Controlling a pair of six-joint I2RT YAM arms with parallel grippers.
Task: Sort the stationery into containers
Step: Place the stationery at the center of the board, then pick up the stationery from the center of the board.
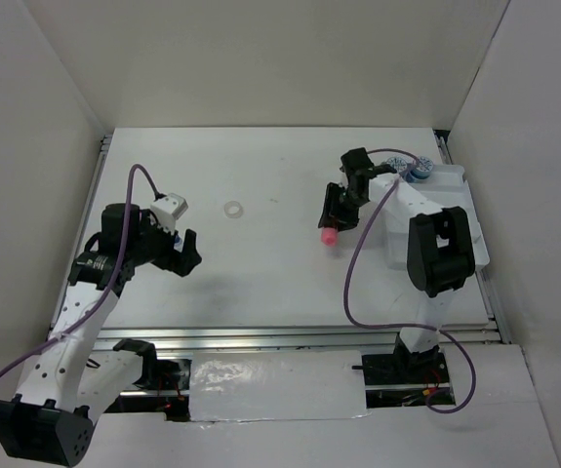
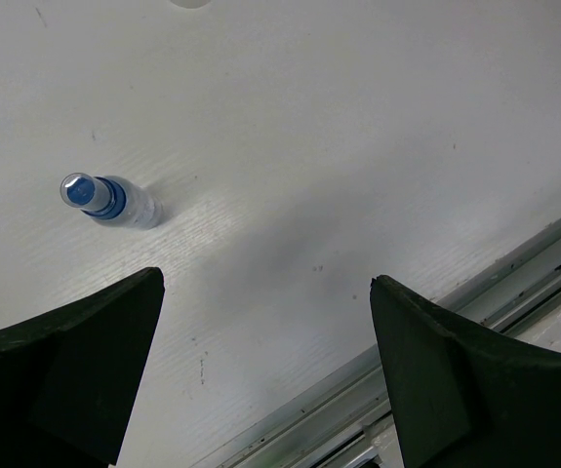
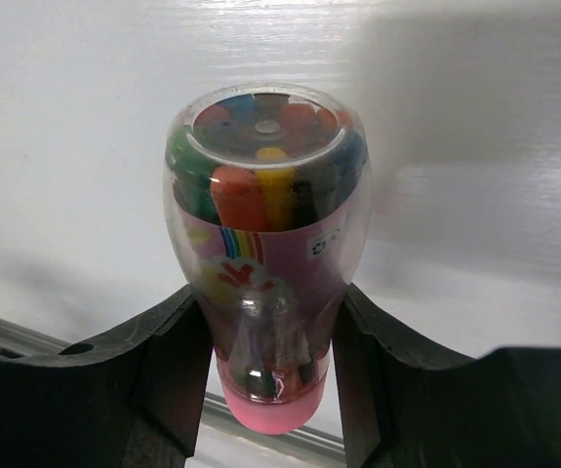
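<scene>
Right wrist view: my right gripper (image 3: 268,336) is pinching the pink tube (image 3: 265,244) at its narrow neck, one finger on each side just above the pink cap. The clear wide end, full of coloured pens, faces the camera. The top external view adds what that close-up cannot. There the tube is off the white tray (image 1: 453,182), just to its left over the surface (image 1: 280,283), with the cap toward the near edge. Two blue pots (image 1: 418,172) sit at the tray's far end beside my arm, and the translucent ring (image 1: 233,209) lies between my two arms. My left gripper (image 2: 265,283) is spread wide with nothing between its fingers. Only its wrist view clearly shows the blue-capped bottle (image 2: 114,198), which is on the surface ahead of the finger at that view's left, apart from it.
</scene>
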